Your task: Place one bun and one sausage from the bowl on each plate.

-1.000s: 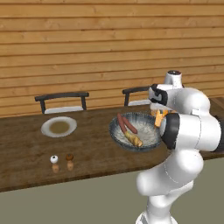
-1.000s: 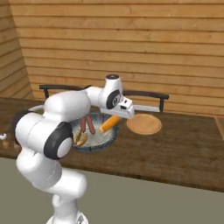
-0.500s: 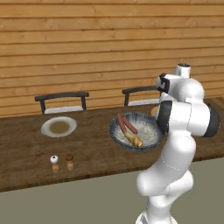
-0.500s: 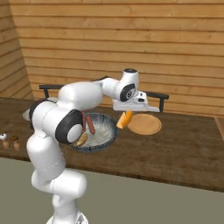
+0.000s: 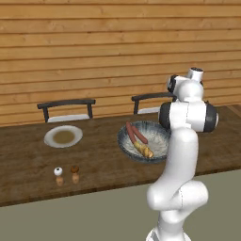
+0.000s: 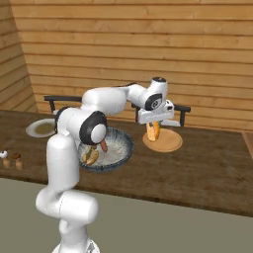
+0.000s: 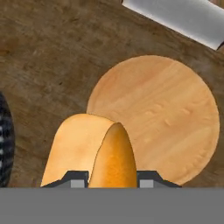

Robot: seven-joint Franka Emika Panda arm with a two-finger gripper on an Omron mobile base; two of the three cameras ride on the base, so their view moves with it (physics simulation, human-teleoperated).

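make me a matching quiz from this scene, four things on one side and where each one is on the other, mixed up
Things:
1. bun
2. sausages
3. wooden plate
4. white plate

Places:
A. in the bowl
B. in front of the left chair
C. in the pincer
D. on the table right of the bowl, under the bun

Pairs: 1-C, 2-A, 3-D, 4-B
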